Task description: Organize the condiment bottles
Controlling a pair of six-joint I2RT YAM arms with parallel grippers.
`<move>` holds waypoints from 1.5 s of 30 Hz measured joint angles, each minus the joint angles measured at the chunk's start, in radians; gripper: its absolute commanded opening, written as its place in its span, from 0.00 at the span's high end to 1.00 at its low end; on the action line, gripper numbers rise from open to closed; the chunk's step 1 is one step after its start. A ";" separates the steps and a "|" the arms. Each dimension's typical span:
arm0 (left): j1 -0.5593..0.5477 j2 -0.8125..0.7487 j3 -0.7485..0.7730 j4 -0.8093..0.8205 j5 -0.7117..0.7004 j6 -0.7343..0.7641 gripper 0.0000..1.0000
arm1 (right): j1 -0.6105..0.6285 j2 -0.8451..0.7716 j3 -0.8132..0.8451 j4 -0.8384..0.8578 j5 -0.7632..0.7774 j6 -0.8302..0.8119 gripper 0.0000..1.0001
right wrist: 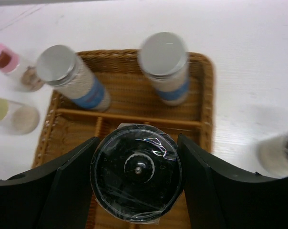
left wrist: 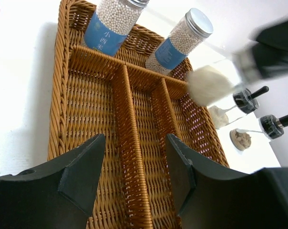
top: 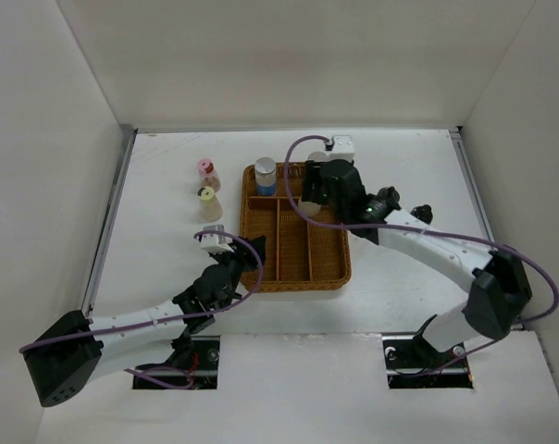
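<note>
My right gripper (right wrist: 137,143) is shut on a beige condiment bottle with a dark shiny top (right wrist: 136,177) and holds it over the brown wicker tray (right wrist: 207,102); in the top view this gripper (top: 315,196) is over the tray's back right part. Two grey-capped, blue-labelled bottles (right wrist: 67,71) (right wrist: 164,57) stand in the tray's back compartment. Pink-capped (top: 205,171) and yellow-capped (top: 206,199) bottles stand on the table left of the tray. My left gripper (left wrist: 135,143) is open and empty, low over the tray's front left (top: 231,266).
Two more dark-topped bottles (left wrist: 246,100) (left wrist: 275,125) stand on the table right of the tray, close under my right arm (top: 428,242). The tray's long front compartments (left wrist: 94,109) hold nothing. White walls enclose the table on three sides.
</note>
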 measured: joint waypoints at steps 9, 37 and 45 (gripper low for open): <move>0.000 -0.034 0.000 -0.001 -0.001 0.000 0.48 | 0.049 0.278 0.164 0.040 -0.071 -0.008 0.47; 0.004 -0.027 0.000 -0.006 0.000 -0.001 0.48 | 0.077 0.389 0.169 0.133 -0.019 -0.021 0.09; 0.004 -0.027 0.000 -0.007 0.000 -0.002 0.48 | 0.035 0.055 -0.043 0.159 0.006 -0.003 0.51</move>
